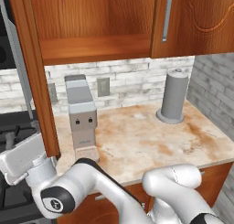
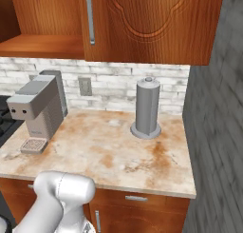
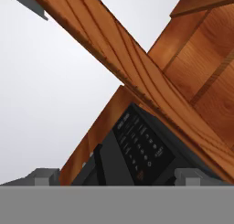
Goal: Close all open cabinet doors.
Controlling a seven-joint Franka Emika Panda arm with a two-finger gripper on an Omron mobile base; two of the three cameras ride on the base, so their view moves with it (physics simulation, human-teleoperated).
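The left cabinet door (image 1: pixel 34 77) stands open, swung out edge-on toward me, and bares the cabinet's wooden shelf (image 1: pixel 96 47). The right cabinet door (image 1: pixel 201 22) is shut, with its silver bar handle (image 1: pixel 167 15) beside the gap; it also faces me in the right base view (image 2: pixel 152 23). My white hand (image 1: pixel 23 159) sits low at the left, just beside the open door's bottom corner. In the hand view the gripper (image 3: pixel 116 178) is open, nothing lies between its tips, and the open door's edge (image 3: pixel 137 67) runs diagonally across close ahead.
A grey coffee machine (image 1: pixel 81 113) stands on the marbled counter (image 1: pixel 146 141) near the open door. A grey paper towel holder (image 1: pixel 176 95) stands at the back right. A black microwave panel (image 3: pixel 141 150) lies behind the door edge. A grey brick wall (image 2: pixel 213 132) bounds the right.
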